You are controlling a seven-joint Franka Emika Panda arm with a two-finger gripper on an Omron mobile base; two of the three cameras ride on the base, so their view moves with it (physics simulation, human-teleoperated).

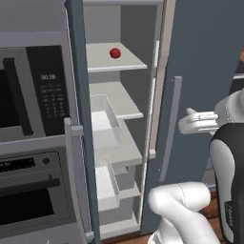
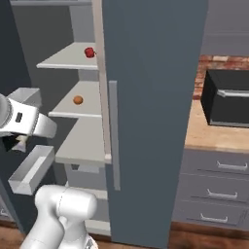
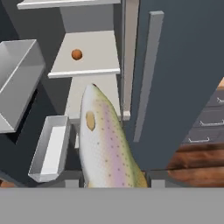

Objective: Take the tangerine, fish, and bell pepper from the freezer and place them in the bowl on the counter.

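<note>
The freezer [image 2: 151,97] stands with its left side open and its tall blue-grey right door [image 1: 205,57] shut, a pale vertical handle [image 2: 113,136] running down that door. Inside, the bell pepper [image 1: 115,53] sits alone on the upper pale grey shelf [image 1: 112,59], near its back; in the right base view the same red fruit [image 2: 89,52] lies close to the door's edge. One shelf lower, the tangerine [image 2: 78,100] rests on the next shelf [image 2: 82,104], well apart from the pepper, and the hand view shows that small orange ball [image 3: 76,54] toward the left half of its shelf. Clear bins are fixed to the inside of the open left door. The fish [image 3: 107,144], a speckled trout with a pinkish stripe along its flank, rises lengthwise from the bottom of the hand view, outside the freezer and in front of the shelves and door. The fingers show on either side of the fish, and they are clamped on its lower end, since it stands in the air straight out from the hand. To the right of the freezer, the wooden counter [image 2: 214,133] carries a black box-like appliance [image 2: 226,99] against red brick, over grey drawers [image 2: 214,185]. Left of the freezer stand the microwave [image 1: 33,90] and the oven [image 1: 33,195].
</note>
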